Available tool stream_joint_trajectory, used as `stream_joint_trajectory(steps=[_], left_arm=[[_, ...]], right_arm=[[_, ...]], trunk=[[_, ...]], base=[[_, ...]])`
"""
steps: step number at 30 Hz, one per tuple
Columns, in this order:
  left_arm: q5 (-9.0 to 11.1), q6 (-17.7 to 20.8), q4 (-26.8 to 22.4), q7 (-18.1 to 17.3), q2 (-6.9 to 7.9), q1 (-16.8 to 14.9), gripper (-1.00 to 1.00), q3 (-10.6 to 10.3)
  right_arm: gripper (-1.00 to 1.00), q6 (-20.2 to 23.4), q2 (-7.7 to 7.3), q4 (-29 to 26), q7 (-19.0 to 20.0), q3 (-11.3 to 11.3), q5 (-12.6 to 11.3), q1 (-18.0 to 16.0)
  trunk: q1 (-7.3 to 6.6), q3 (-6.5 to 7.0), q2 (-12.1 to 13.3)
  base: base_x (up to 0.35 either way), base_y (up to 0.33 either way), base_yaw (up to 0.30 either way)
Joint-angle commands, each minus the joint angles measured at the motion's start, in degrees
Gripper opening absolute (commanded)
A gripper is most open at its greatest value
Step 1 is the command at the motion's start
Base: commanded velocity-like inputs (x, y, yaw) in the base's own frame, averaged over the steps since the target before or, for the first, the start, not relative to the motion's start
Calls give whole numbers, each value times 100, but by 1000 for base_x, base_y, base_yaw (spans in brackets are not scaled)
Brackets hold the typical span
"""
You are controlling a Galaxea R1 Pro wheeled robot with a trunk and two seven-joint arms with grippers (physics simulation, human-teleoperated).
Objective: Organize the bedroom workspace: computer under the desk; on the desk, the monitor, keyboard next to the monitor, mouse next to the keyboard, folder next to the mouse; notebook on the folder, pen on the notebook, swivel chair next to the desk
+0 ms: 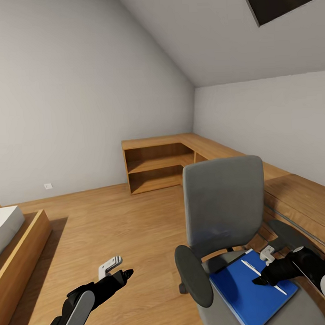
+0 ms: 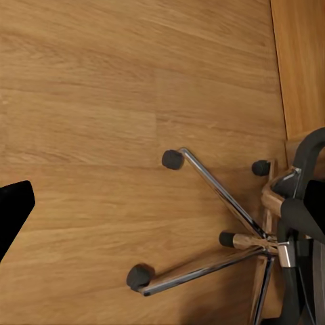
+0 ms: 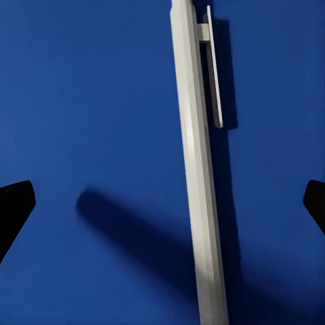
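R pincer [image 1: 260, 280] spread over pen [image 1: 263, 274] on folder [image 1: 253, 291], chair [image 1: 224, 212] seat | L pincer [image 1: 124, 274] above floor [image 1: 113, 226], state can't tell

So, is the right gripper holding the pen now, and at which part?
No, nothing is held. The right gripper is open above the pen, which lies on the blue folder; its fingertips stand wide apart on either side.
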Motion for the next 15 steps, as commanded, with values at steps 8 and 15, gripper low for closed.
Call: stream_joint_trajectory(steps=[8, 15], left_arm=[[62, 5, -8, 56, 5, -5, 100, -16], [56, 5, -8, 56, 5, -5, 100, -15]], right_arm=[[100, 39, -3, 48, 7, 63, 3, 7], [-100, 39, -6, 48, 7, 63, 3, 7]], trunk=[[0, -7, -2], [0, -7, -2]], base=[[0, 0, 0], [0, 0, 0]])
